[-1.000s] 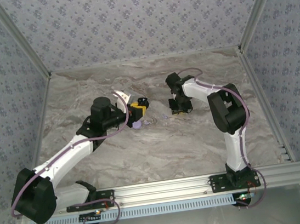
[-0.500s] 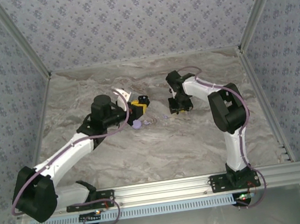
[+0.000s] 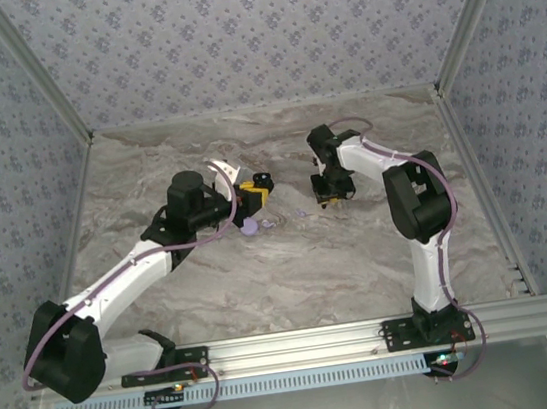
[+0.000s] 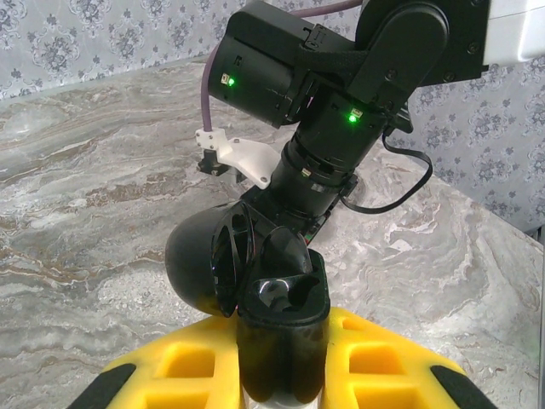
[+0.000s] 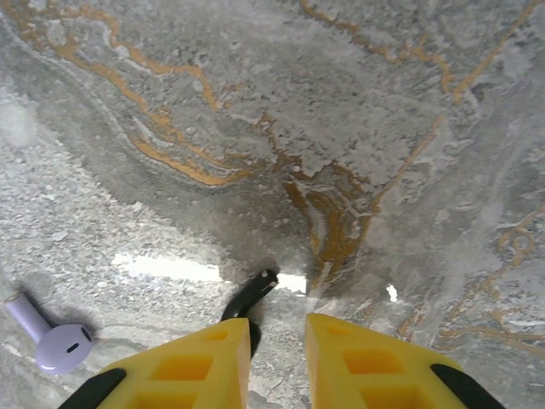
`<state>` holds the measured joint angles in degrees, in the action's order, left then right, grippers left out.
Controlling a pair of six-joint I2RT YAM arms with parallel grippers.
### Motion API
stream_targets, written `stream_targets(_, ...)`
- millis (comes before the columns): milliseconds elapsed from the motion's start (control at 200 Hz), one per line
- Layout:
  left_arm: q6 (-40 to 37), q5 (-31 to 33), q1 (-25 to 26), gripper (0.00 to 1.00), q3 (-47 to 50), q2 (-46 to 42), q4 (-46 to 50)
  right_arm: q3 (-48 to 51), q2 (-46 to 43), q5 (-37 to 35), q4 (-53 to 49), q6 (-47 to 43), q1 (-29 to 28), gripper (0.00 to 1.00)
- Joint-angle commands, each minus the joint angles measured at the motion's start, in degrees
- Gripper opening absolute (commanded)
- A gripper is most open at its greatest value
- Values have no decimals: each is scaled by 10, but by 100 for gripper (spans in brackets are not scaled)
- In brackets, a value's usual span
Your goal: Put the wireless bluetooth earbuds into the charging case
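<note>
Right wrist view: the right gripper (image 5: 277, 322) is a little open, holding nothing, and one lavender earbud (image 5: 51, 341) lies just to its left. The left gripper (image 4: 281, 319) squeezes a black round thing (image 4: 200, 264), with the lavender charging case (image 3: 249, 228) on its near side, on a grey marble table (image 3: 264, 281) with flowery blue walls (image 3: 232, 38)

Left arm (image 3: 131, 274): reached forward and inward, forearm low.
Left gripper (image 3: 255, 192): clamped on a black round object (image 4: 281, 315).
Right arm (image 3: 409, 197): elbow folded, wrist pointed down.
Right gripper (image 5: 277, 341): fingers narrowly parted.
</note>
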<state>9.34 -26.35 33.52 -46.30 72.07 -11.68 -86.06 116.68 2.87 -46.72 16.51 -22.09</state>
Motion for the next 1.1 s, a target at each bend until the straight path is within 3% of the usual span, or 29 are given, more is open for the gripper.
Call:
stream_targets(0,-12,-14,2,19,-25,8,-5,5,-17,-23,-19,11,6,24)
stream_targets(650,-15,-15,2,18,-27,11,-2,-53,56,-11,-29,3,4,20)
stream_targets(1094,-15,-9,2,18,-24,1,5,-114,100,19,-59,-61,-27,21)
